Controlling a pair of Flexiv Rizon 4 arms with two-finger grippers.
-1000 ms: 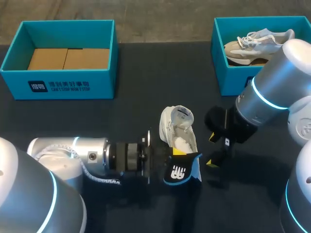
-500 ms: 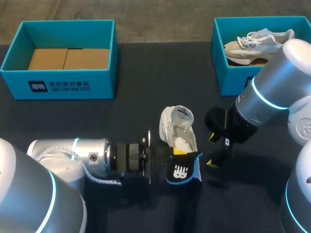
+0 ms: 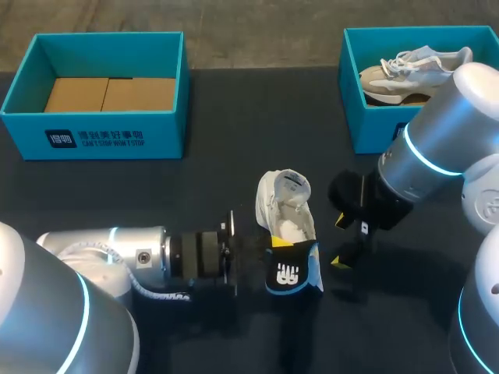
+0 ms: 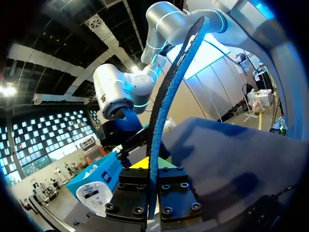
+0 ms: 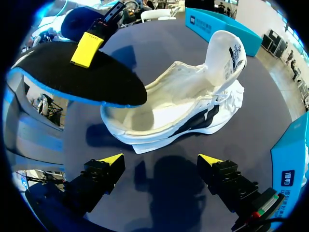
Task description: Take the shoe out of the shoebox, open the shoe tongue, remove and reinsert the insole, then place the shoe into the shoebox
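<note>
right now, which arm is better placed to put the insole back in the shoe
Left. The left gripper is shut on the insole, held close to the heel of the shoe. The right gripper is open and empty beside the shoe, probably better suited to steadying it.

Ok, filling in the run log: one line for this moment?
step: insole out | left claw: shut on insole | right claw: open, facing shoe | shoe: on table, tongue open

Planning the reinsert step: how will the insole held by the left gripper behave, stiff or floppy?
Probably floppy: the insole arcs away from the left gripper in the left wrist view. Likely light, since it looks thin edge-on. It may buckle when pushed into the shoe.
</note>
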